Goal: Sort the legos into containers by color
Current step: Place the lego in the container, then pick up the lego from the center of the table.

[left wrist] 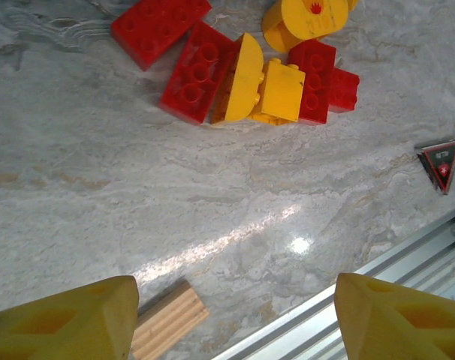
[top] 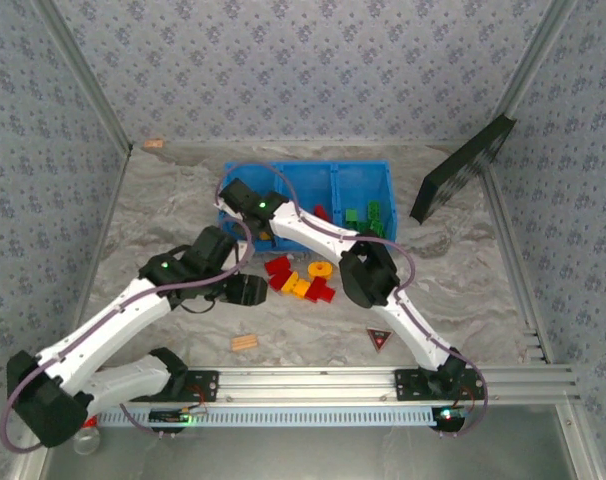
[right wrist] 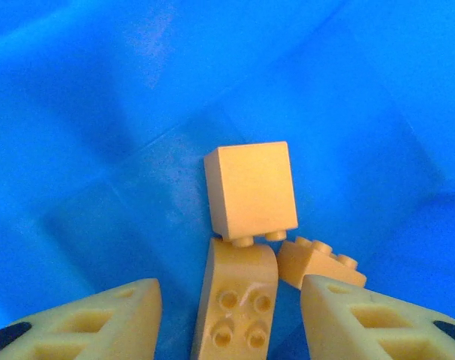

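Ridged wooden block, dark triangle, black panel

**Left gripper**, jaws wide.
- Bare table between the fingers and straight ahead: free passage.
- Farther ahead, a pile of red and yellow legos, pieces touching. The right arm crosses just beyond it.
- Tan wooden piece just beside one fingertip; metal rail by the other.

**Right gripper**, jaws apart, inside a blue compartment.
- Walls ahead and to both sides.
- Yellow bricks between the fingers and just ahead.
- Bare floor either side of them.

Grey marbled tabletop; blue-grey floral-papered walls around.
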